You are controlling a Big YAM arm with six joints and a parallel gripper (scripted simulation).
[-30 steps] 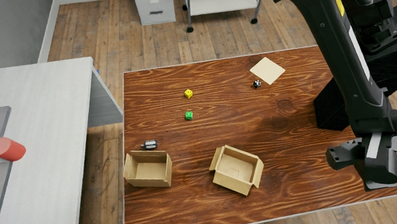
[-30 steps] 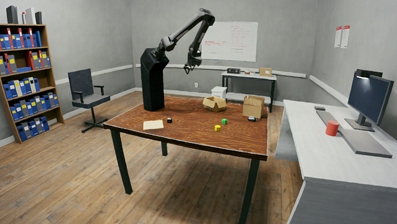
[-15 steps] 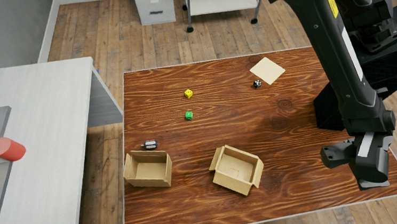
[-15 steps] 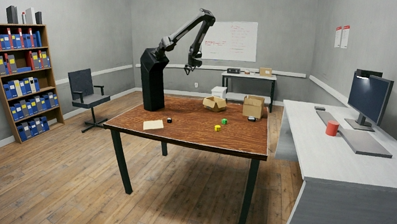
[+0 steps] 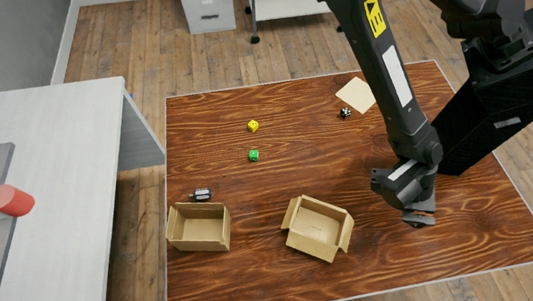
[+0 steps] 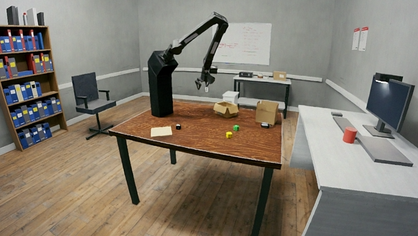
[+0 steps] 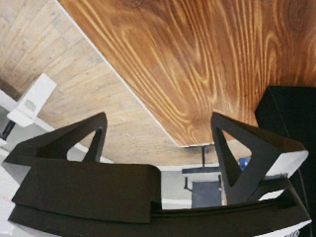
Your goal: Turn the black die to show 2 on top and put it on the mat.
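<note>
The jaws of the gripper (image 5: 418, 219) (image 6: 202, 84) (image 7: 159, 117) were held wide apart with nothing between them, as would suit an approach not yet made. They were carried high over the tabletop (image 5: 385, 260) (image 6: 203, 142) (image 7: 183, 59), away from the dice, so none could be knocked. The black die (image 5: 345, 113) (image 6: 178, 127) was set on bare wood just beside the cream mat (image 5: 356, 94) (image 6: 161, 131), off it; its top number could not be read surely, so a closer look seemed to be needed before a turn was chosen. The yellow die (image 5: 253, 125) (image 6: 228, 135) and green die (image 5: 253, 155) (image 6: 236, 127) were placed well apart from it, by which room for gripping was probably left.
</note>
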